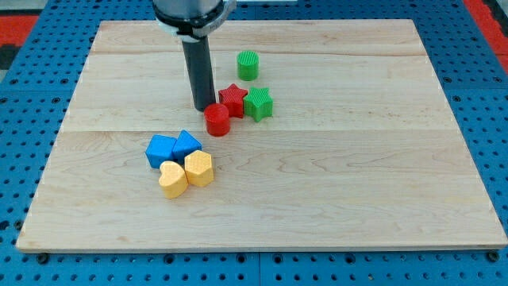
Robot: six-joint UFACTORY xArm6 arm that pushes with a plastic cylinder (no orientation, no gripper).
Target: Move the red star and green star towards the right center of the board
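The red star (233, 98) lies near the board's middle, a little towards the view's top. The green star (259, 104) touches it on its right. A red cylinder (217, 120) sits just below-left of the red star, touching it. My tip (202, 108) rests on the board just left of the red star and at the upper left of the red cylinder, very close to both.
A green cylinder (248, 65) stands above the stars. A cluster sits lower left: a blue block (160, 149), a blue triangle-like block (187, 144), a yellow heart (172, 179) and a yellow hexagon-like block (199, 168). The wooden board (381, 159) lies on a blue pegboard.
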